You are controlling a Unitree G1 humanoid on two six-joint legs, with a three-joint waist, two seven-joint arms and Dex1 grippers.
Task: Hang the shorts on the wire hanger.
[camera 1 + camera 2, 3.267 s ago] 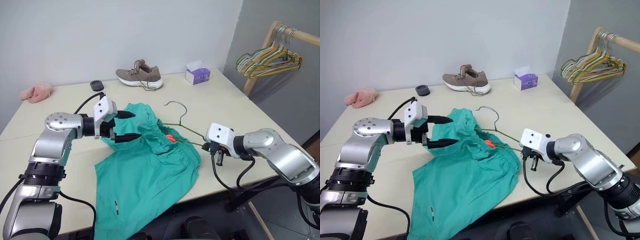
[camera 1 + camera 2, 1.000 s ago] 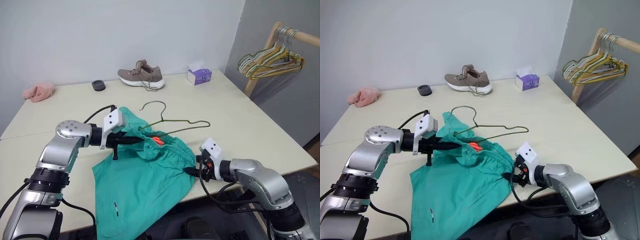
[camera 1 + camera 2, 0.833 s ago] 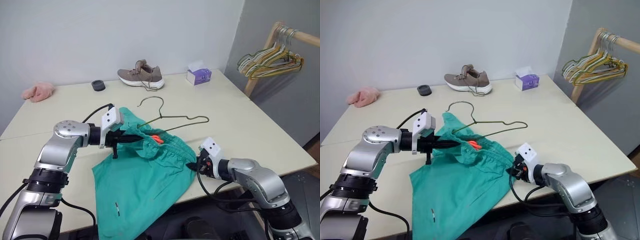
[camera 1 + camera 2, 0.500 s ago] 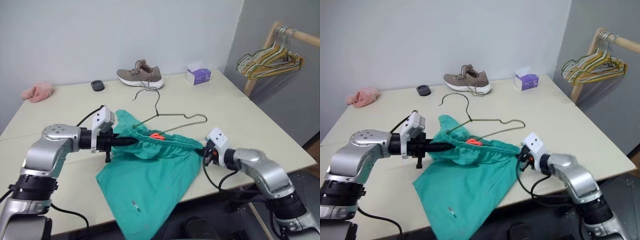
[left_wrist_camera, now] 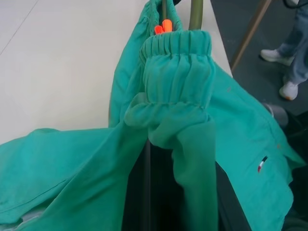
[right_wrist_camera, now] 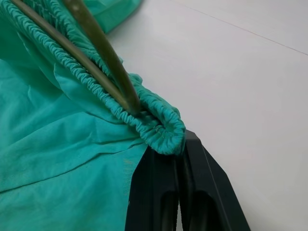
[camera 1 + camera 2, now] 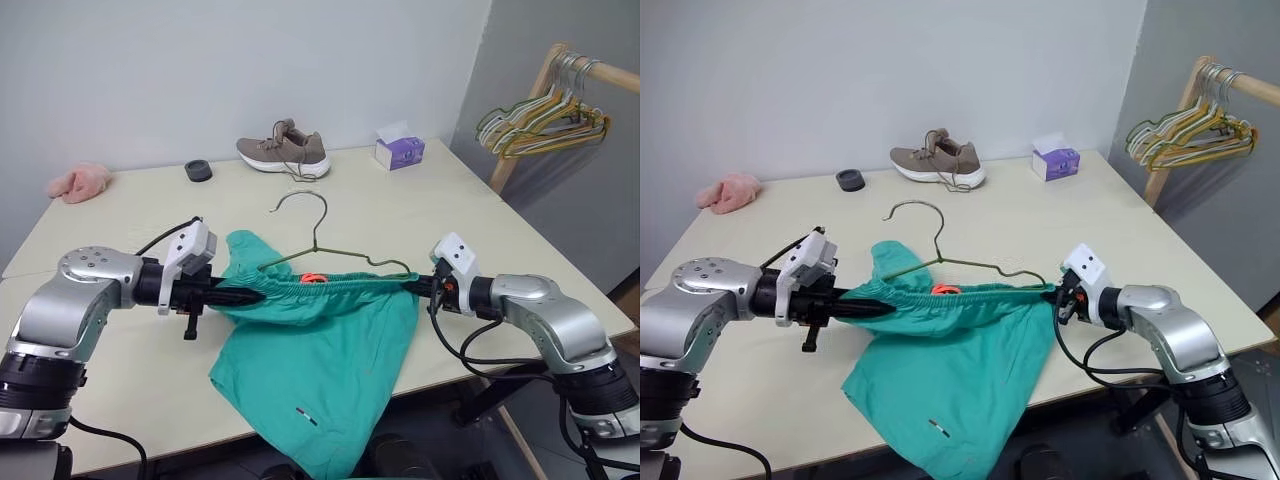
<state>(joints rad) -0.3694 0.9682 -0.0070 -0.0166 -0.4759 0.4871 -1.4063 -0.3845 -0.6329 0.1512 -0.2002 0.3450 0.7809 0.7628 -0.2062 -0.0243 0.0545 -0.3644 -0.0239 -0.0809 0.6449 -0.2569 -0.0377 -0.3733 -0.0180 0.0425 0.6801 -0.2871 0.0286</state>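
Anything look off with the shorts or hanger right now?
Nothing damaged. The shorts hang stretched by the waistband between the left gripper and right gripper, with the wire hanger standing upright in the waistband.

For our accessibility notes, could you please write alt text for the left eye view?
Both arms stretch the teal shorts by the waistband above the table, the wire hanger threaded inside it.

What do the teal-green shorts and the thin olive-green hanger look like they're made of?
The teal-green shorts: soft, matte woven fabric, probably cotton blend; it drapes, creases, and gathers at the elastic waistband. The thin olive-green hanger: bent metal wire, apparently coated or painted, smooth with a slight sheen.
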